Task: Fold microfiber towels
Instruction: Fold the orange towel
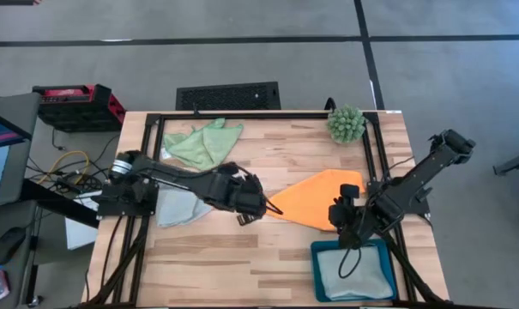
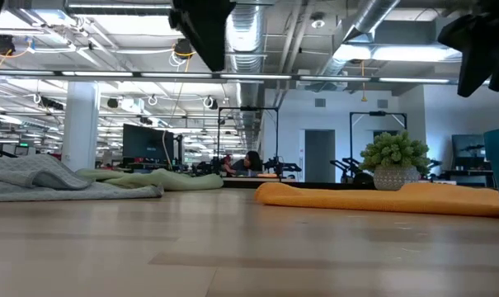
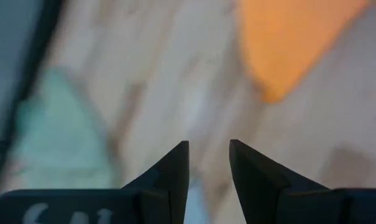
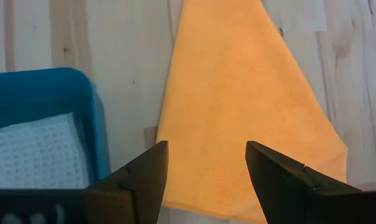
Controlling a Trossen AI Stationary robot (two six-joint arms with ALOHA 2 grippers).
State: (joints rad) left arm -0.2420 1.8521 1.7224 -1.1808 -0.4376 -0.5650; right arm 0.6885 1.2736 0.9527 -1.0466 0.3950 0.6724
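An orange towel, folded into a pointed shape, lies flat on the wooden table right of the middle. My left gripper hovers open just off its left tip; the table shows between the fingers. My right gripper hangs open above the towel's near right part, clear of it. A light green towel lies crumpled at the far left. A pale blue-grey towel lies under my left arm. A pale folded cloth rests in the teal tray.
A spiky green ball plant stands at the far right corner. The teal tray sits at the near right edge, close below my right gripper. Bare wood lies at the table's near middle. A black frame borders the work area.
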